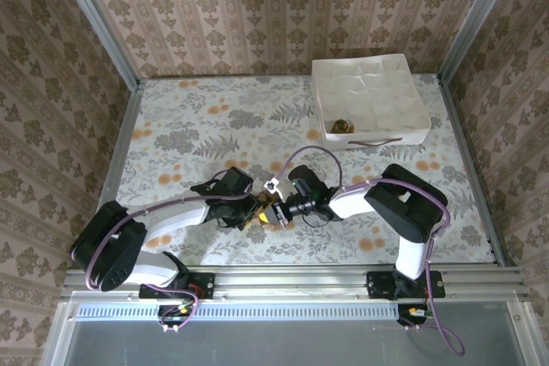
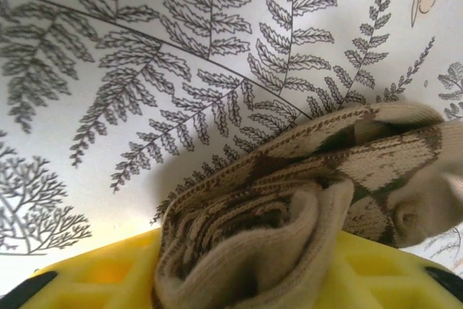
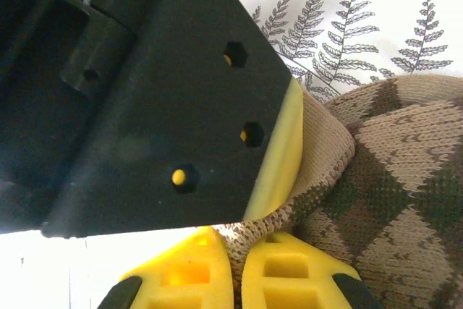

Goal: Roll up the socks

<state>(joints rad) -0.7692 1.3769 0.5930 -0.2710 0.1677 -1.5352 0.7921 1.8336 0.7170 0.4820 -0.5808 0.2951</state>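
fern-printed surface [image 1: 171, 126], white box [image 1: 369, 83] at its far right corner. near centre the left pincer [image 2: 246, 284] and right pincer [image 3: 237, 276] meet tip to tip. the left one grips the argyle sock [image 2: 289, 200], bunched between its yellow fingers [image 2: 94, 280]. the right one, nearly closed, nips the sock's edge. a small brown bundle [image 1: 340, 126] sits in the box.

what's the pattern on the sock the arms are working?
The sock is a brown-and-cream argyle diamond knit. It shows best in the right wrist view.
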